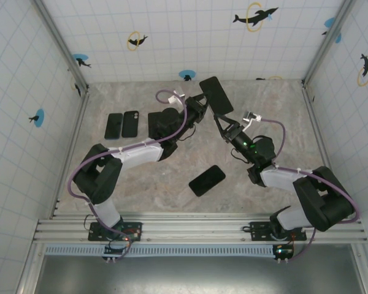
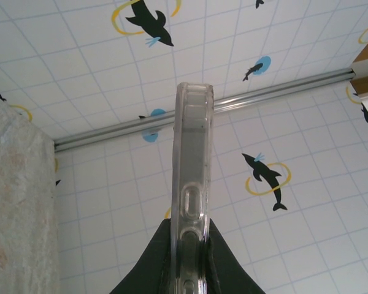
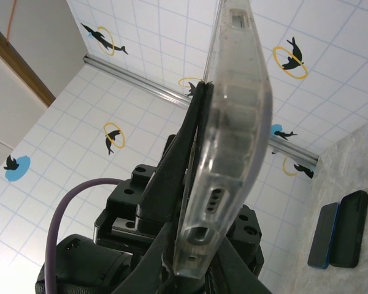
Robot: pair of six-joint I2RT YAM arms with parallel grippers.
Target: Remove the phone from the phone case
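Observation:
The phone [image 1: 216,95], a dark slab in a clear phone case [image 2: 191,153], is held raised and tilted above the back middle of the table. My left gripper [image 1: 203,105] is shut on its left end. In the left wrist view the case stands edge-on between my black fingers [image 2: 148,264]. My right gripper [image 1: 222,121] is not yet shut on its near lower end; the right wrist view has the case [image 3: 233,122] rising from my gripper [image 3: 193,269], port holes facing the camera. A left-gripper finger [image 3: 184,141] lies along the case's far side.
A bare black phone [image 1: 207,180] lies on the table in front between the arms. Two more phones [image 1: 122,125] lie side by side at the back left, also seen low right in the right wrist view [image 3: 340,229]. Tiled walls close in three sides.

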